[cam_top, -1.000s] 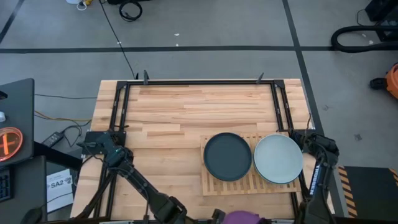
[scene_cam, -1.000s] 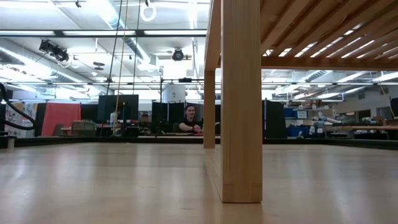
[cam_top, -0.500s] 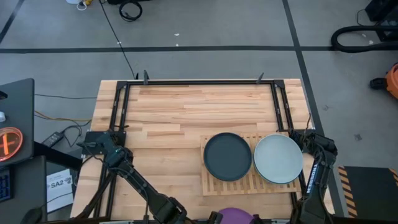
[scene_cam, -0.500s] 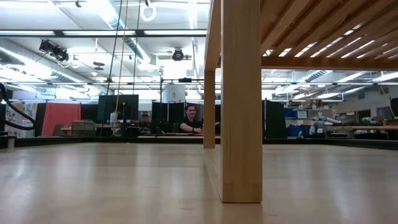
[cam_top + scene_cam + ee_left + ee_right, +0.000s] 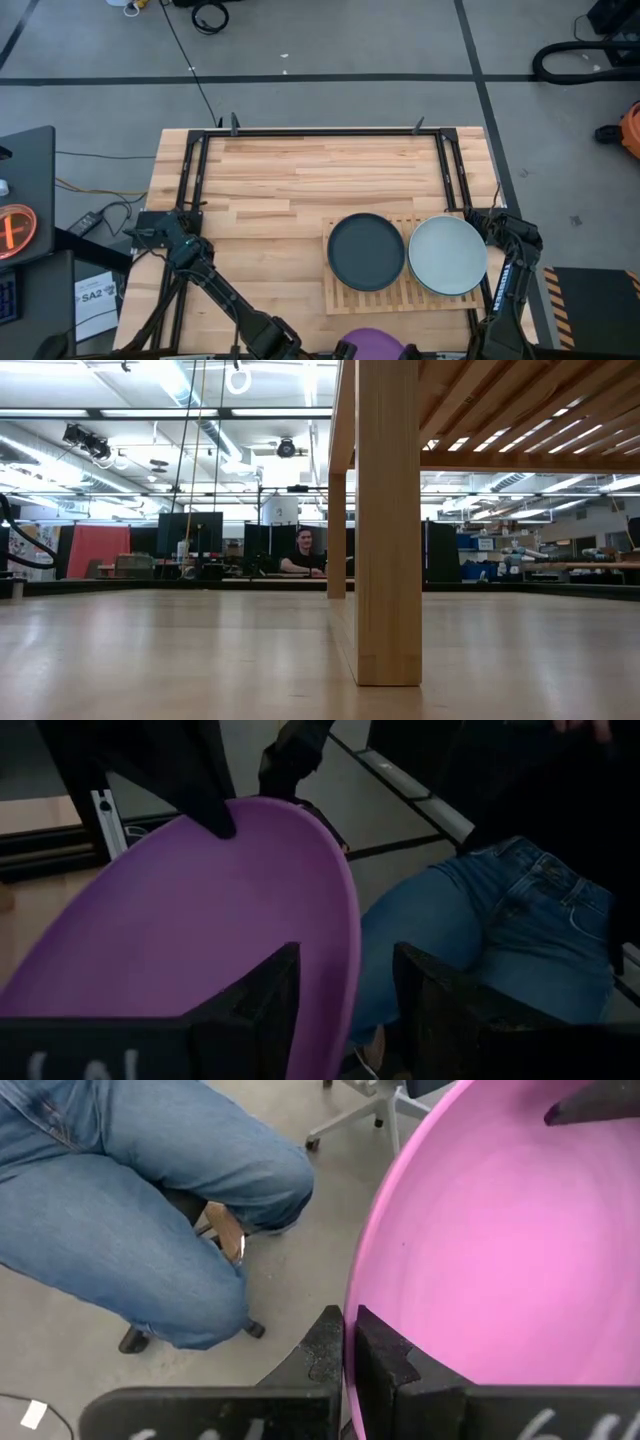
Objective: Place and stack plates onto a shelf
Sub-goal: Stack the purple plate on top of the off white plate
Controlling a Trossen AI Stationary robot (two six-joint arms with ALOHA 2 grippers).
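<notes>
My left end effector [image 5: 340,1010] is open around the rim of the purple plate [image 5: 190,910]: one dark finger [image 5: 260,1010] sits against the plate's face and the other [image 5: 450,1020] stands behind its edge. From above, that purple plate [image 5: 365,342] peeks in at the near edge of the tabletop [image 5: 290,180], at about 6 o'clock, just below the shelf [image 5: 400,290] and apart from it. Past the plate, the left wrist view shows a person's leg in blue jeans [image 5: 480,940].

My right end effector [image 5: 350,1350] is pinched on the edge of the pink plate [image 5: 500,1250], its two fingers close together with the rim between them. This plate is tilted and fills most of the right wrist view; beyond it a person's jeans-clad legs [image 5: 130,1210] and the floor show. My right arm [image 5: 510,260] hangs off the tabletop's 4 o'clock corner, and I cannot find the pink plate from above.

The shelf lies at about 4 o'clock on the tabletop. On it a dark navy plate [image 5: 366,251] rests flat on its left half, and a pale blue-grey plate [image 5: 447,255] rests flat on its right half, overhanging the right edge. The two look just touching at their rims.

In the low view a shelf leg [image 5: 388,520] stands up close, with a seated person [image 5: 305,555] far off in the room.
</notes>
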